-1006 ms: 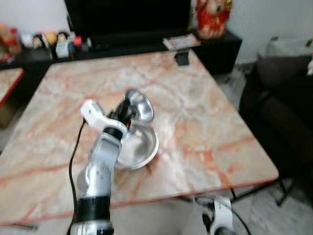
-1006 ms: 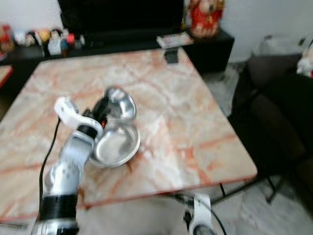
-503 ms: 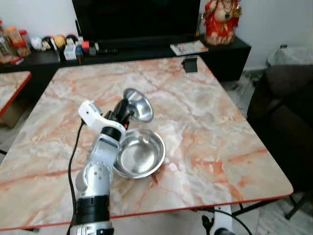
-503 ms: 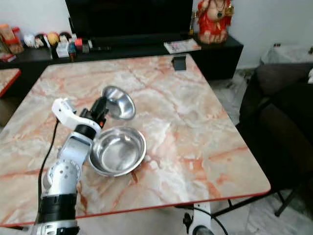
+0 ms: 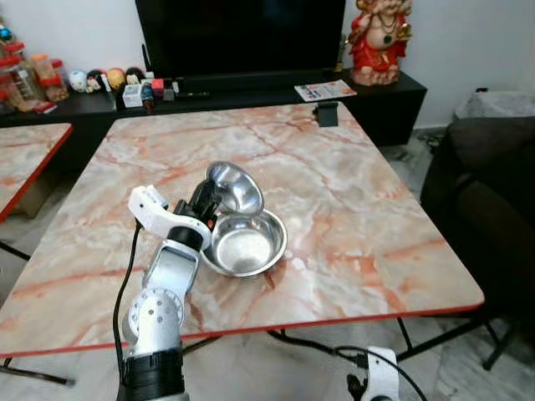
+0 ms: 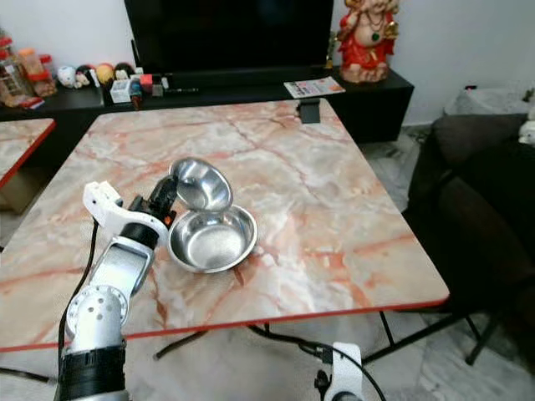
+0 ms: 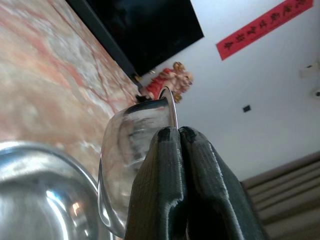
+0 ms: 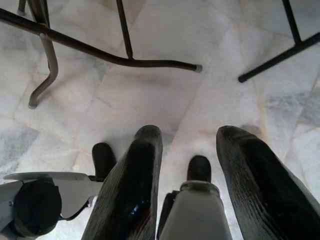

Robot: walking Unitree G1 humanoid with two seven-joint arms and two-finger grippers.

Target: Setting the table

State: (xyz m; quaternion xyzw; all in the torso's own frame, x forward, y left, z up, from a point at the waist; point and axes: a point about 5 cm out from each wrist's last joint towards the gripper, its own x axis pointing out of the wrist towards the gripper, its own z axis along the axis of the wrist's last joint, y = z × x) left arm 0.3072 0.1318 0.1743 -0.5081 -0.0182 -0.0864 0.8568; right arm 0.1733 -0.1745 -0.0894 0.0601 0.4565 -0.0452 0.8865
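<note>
A small steel bowl (image 5: pixel 235 188) is tilted on edge above the marble table (image 5: pixel 351 209), its rim pinched by my left gripper (image 5: pixel 209 196), which is shut on it. In the left wrist view the fingers (image 7: pixel 172 170) close on the small bowl's rim (image 7: pixel 172 107). Just beneath and to the right sits a larger steel bowl (image 5: pixel 245 244), upright on the table and holding nothing. The small bowl overlaps its far-left rim. My right gripper (image 8: pixel 187 150) hangs below the table edge, open, over the floor.
A small dark object (image 5: pixel 327 114) stands at the table's far edge. Behind it runs a black TV stand (image 5: pixel 251 88) with a red figurine (image 5: pixel 378 38) and small items. A dark sofa (image 5: pixel 493 192) lies to the right, and another table's corner (image 5: pixel 25 159) to the left.
The camera has pulled back and steadied, so the whole table shows more fully. The left gripper still holds the small bowl over the large bowl's rim.
</note>
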